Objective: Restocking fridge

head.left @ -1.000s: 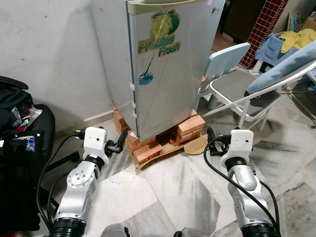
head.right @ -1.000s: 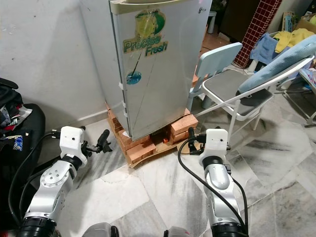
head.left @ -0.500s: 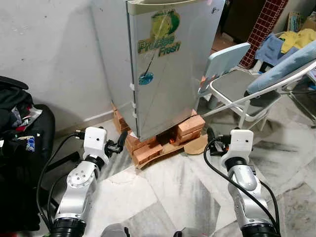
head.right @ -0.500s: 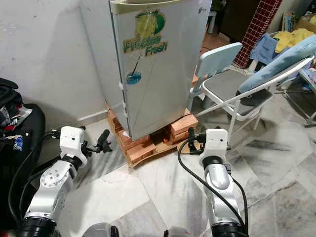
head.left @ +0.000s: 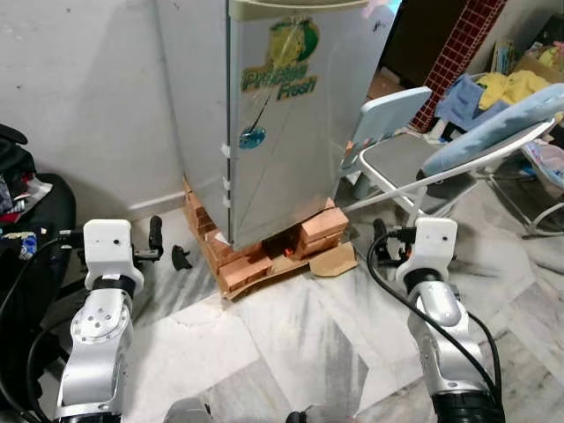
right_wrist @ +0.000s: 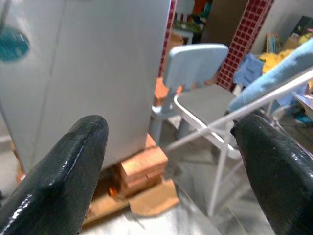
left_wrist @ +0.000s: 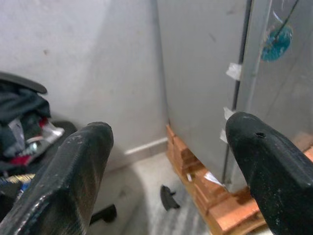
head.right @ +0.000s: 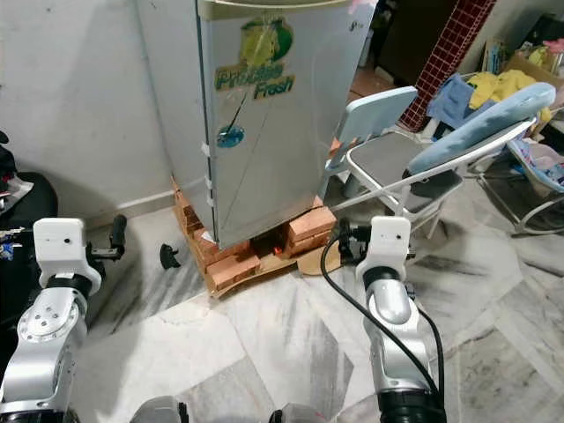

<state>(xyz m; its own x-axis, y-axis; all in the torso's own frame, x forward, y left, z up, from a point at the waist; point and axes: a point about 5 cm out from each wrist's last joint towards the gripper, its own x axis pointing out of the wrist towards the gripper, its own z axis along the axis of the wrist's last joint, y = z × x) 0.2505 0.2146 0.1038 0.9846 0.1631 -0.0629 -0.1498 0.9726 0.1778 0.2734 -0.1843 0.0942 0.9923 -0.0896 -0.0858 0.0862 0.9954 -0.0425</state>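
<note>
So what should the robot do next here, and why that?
Probably step closer and raise the left hand toward the door edge of the silver fridge. The door is shut, the fridge sits on red bricks out of reach, and both the left and the right hand are open and hold nothing.

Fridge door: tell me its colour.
The fridge door is silver-grey with a green-and-yellow "Precise Fresh" sticker, clearest in the left eye view.

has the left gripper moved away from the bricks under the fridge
Yes. The left gripper was right beside the corner of the brick stack under the fridge; now it sits further to the robot's left, with bare floor between them. Its fingers are spread open.
</note>
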